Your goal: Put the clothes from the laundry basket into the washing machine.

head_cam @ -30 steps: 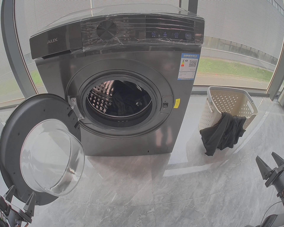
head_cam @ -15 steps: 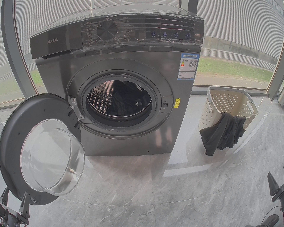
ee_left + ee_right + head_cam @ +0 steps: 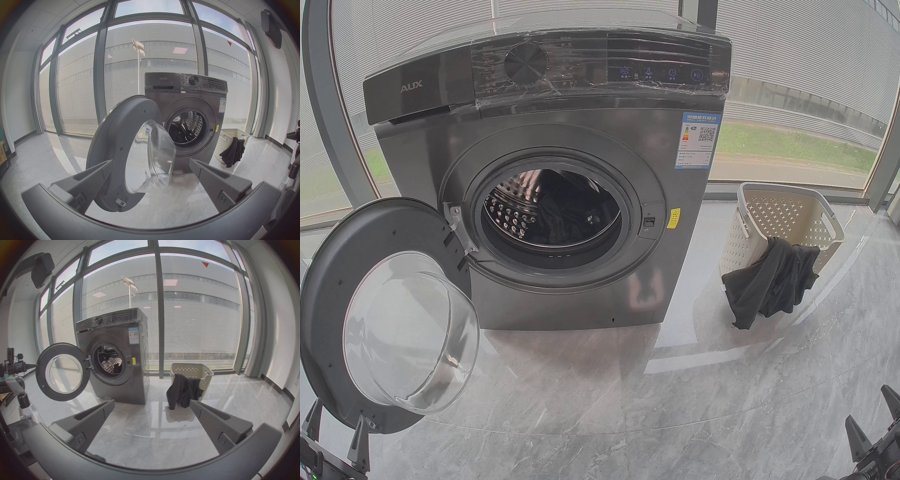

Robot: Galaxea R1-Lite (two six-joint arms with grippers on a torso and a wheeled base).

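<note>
You are on a glossy grey marble floor (image 3: 612,387) in front of tall windows (image 3: 800,75). Your right hand (image 3: 869,412), spread wide and empty, has sunk over the last second from higher on the right edge of the head view to its bottom corner. Your left hand (image 3: 336,425), also spread and empty, has dipped slightly at the bottom left, just below the open door (image 3: 337,281).

Nothing else has moved. The door hangs swung out to the left of the washing machine (image 3: 550,131). Its drum (image 3: 506,212) holds a dark shape you cannot make out.

Well to the right of the machine, near the windows, stands the cream laundry basket (image 3: 784,215). The black garment (image 3: 772,284) is draped over its front rim and hangs down the outside to the floor, well apart from both hands.
</note>
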